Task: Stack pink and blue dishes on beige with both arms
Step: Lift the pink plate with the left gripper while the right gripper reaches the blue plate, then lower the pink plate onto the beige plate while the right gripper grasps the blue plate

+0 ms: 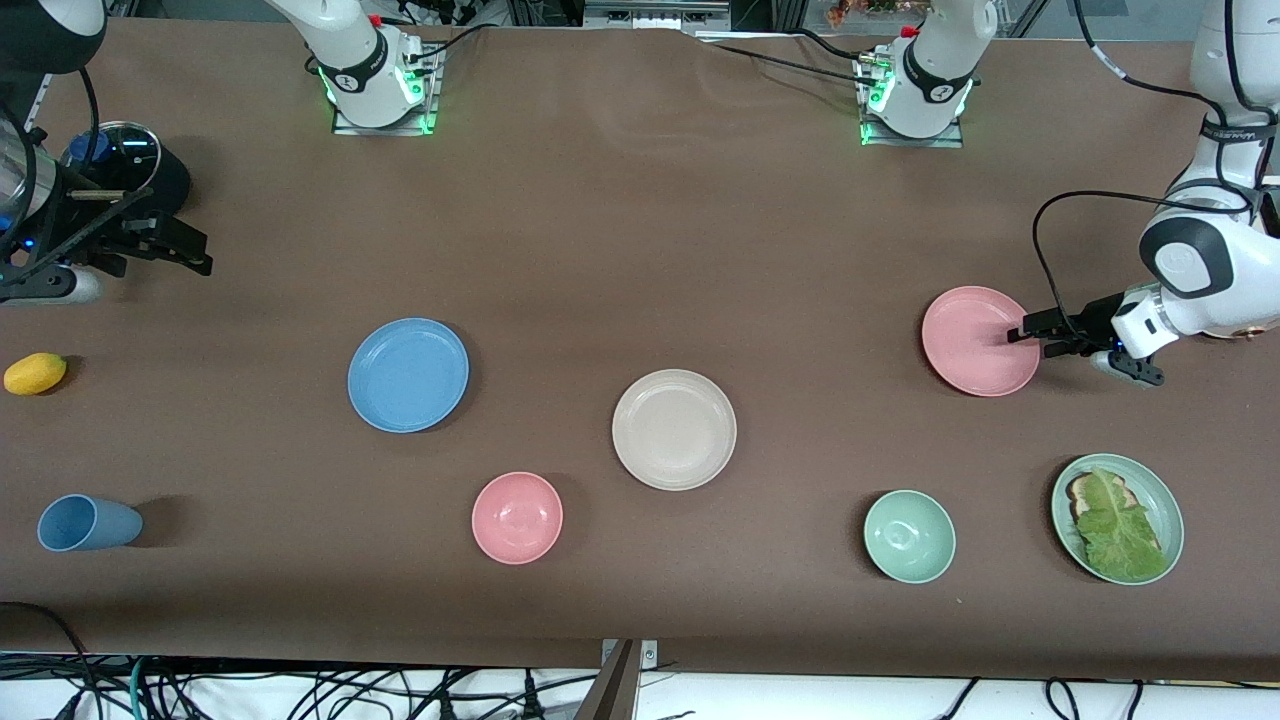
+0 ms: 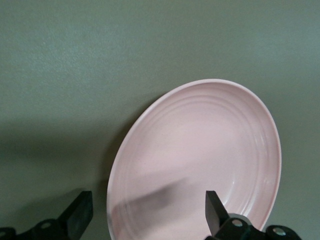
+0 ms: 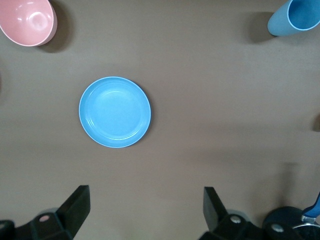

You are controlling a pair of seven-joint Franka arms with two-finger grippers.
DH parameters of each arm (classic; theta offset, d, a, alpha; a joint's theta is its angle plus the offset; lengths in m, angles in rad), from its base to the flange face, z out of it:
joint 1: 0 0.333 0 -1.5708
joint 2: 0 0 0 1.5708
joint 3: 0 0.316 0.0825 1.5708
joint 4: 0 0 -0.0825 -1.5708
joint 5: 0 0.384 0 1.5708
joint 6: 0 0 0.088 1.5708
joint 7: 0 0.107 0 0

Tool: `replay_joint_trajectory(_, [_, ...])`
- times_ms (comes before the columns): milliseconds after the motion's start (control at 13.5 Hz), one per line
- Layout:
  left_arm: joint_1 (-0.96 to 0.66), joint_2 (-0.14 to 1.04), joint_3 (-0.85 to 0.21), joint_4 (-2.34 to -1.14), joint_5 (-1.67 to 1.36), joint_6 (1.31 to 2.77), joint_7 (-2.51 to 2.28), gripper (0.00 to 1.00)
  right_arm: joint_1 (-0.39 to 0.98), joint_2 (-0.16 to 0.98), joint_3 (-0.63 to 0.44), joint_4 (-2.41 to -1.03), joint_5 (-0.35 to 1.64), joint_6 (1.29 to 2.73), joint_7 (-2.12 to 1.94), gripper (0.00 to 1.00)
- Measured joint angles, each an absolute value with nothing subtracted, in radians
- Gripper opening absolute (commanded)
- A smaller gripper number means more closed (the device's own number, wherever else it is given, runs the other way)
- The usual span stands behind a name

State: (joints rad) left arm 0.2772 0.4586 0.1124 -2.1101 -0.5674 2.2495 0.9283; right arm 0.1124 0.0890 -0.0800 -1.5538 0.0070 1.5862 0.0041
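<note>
Lowest of the three plates in the front view, the beige plate [image 1: 674,429] sits mid-frame, the blue plate [image 1: 408,375] up-left under the wide-open right gripper [image 3: 145,212], the pink plate [image 1: 980,340] at right, its rim between the left gripper's [image 1: 1030,335] spread fingers.

No text, label, brand or number can be read on anything here.

— Seen below the right gripper [image 3: 145,212]?
— Blue plate [image 3: 115,112] flat on brown table [image 3: 210,125], fingers [image 3: 75,207] spread wide.
— Anything else?
— Pink bowl [image 3: 27,20] and blue cup [image 3: 294,16] at the frame's corners.
</note>
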Motion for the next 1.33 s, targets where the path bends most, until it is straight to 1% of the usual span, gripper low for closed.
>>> replay_joint_trajectory(74, [0.277,0.467,0.112,-2.11,-0.57,2.258,0.929,0.66,0.112,0.091,-0.079,-1.554,0.007,1.587,0.004,1.0])
replay_joint_trajectory(222, [0.277,0.478,0.112,-2.109,-0.584,2.275,0.929,0.01,0.112,0.1,-0.079,-1.554,0.007,1.589,0.004,1.0])
replay_joint_trajectory(296, [0.277,0.483,0.111,-2.107,-0.589,2.277,0.929,0.0,0.112,0.107,-0.079,-1.554,0.007,1.594,0.004,1.0])
replay_joint_trajectory(741, [0.277,0.489,0.112,-2.095,-0.589,2.277,0.972,0.0,0.114,0.127,-0.07,-1.568,0.008,1.639,0.003,1.0])
replay_joint_trajectory(889, [0.277,0.489,0.111,-2.079,-0.589,2.264,0.981,0.0,0.116,0.136,-0.066,-1.614,0.008,1.707,0.003,1.0])
replay_joint_trajectory(1037, [0.27,0.489,0.103,-2.037,-0.589,2.205,0.975,0.0,0.121,0.15,-0.065,-1.69,0.008,1.801,0.003,1.0])
replay_joint_trajectory(1185, [0.228,0.488,0.096,-1.986,-0.589,2.141,0.902,0.0,0.123,0.168,-0.064,-1.762,0.008,1.894,0.003,1.0])
replay_joint_trajectory(1333, [0.155,0.486,0.079,-1.94,-0.592,2.112,0.792,0.0,0.123,0.186,-0.064,-1.817,0.009,1.967,0.003,1.0])
